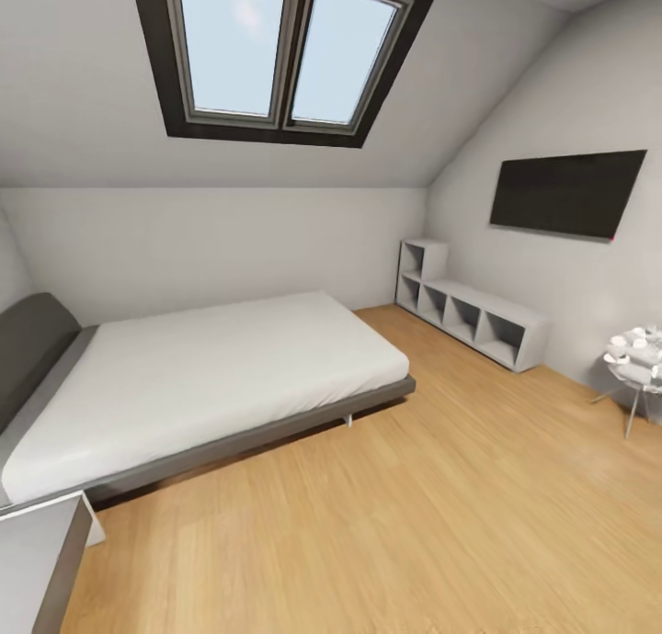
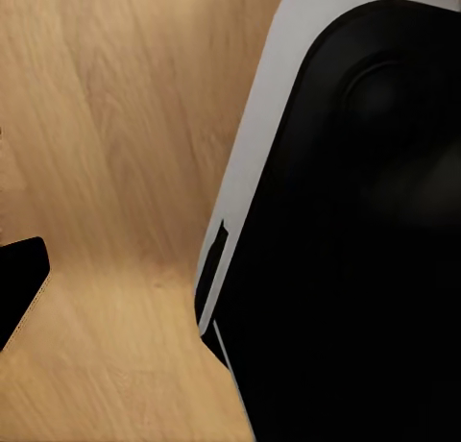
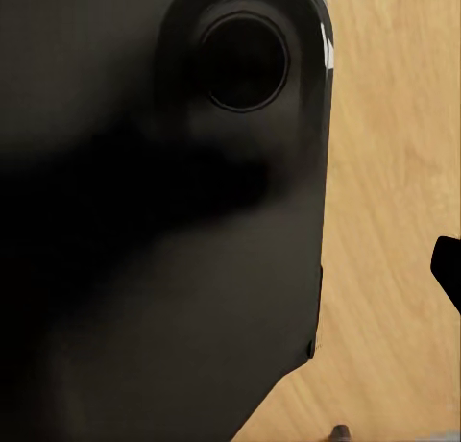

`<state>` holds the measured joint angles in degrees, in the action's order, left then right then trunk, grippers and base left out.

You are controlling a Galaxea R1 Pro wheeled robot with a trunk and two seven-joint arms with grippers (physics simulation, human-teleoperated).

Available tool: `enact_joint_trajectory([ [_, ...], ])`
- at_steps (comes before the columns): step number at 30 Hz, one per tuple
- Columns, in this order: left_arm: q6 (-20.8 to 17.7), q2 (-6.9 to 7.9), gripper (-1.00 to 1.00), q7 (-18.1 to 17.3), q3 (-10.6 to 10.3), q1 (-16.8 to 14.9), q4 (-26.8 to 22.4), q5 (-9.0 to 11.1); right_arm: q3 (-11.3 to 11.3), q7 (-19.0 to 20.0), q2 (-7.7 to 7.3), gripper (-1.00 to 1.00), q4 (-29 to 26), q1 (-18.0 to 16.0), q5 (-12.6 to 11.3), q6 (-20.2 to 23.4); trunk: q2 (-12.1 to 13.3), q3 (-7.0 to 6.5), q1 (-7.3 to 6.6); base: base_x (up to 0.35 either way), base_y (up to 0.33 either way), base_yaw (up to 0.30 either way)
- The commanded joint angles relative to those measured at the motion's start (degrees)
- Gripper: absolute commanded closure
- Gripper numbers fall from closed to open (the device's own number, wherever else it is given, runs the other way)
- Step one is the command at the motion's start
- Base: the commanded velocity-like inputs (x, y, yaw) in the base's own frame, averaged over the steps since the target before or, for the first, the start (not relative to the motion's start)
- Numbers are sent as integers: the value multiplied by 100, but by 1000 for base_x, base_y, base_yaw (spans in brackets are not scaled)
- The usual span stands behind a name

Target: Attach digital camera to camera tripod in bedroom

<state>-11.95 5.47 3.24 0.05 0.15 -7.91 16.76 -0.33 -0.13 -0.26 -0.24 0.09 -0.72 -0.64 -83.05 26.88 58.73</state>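
While the head view takes in the bedroom — grey bed [image 1: 211, 377] at centre left, white cube shelf [image 1: 469, 314] at right under a dark wall screen [image 1: 565, 193] — neither camera nor tripod can be made out. Both wrist views look past glossy black rounded robot casing [image 2: 365, 250] onto matte wood-grain floor [image 1: 386, 524], arms likely tucked for travel; jaw states cannot be told.

Light: bright and even, daylight from the skylight [image 1: 285, 50].
Shadows: soft dark strip under the bed [image 1: 230, 377].
Edges: walls stay straight but stretched.
Wrist views: close black robot body blurry, floor [image 2: 106, 125] fuzzy.
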Motion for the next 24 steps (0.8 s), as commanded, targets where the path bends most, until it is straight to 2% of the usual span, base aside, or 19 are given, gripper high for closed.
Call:
enact_joint_trajectory([
  [1, -34, 11, -100, 26, 8, 3, -26, 48, -3, -2, 3, -100, -2, 0, -8, -13, -3, 4, 0, 0, 0, -296],
  [6, 73, 5, -100, 27, 5, 3, -64, 40, -8, -4, 1, -100, -2, 0, -8, -15, -3, 4, 0, 0, 0, -296],
  [9, 373, 0, -100, 27, 4, 3, -35, 39, -5, 1, 6, -100, -2, 0, -8, -15, -3, 4, 0, 0, 0, -296],
  [15, 711, 12, -100, 27, 4, 3, -21, 44, -3, 3, 8, -100, -2, 0, -8, -8, -3, 4, 0, 0, 0, -296],
  [24, 785, 2, -100, 27, -11, 3, -18, 36, -10, -3, 9, -100, -2, 0, -8, -7, -3, 4, 0, 0, 0, -296],
])
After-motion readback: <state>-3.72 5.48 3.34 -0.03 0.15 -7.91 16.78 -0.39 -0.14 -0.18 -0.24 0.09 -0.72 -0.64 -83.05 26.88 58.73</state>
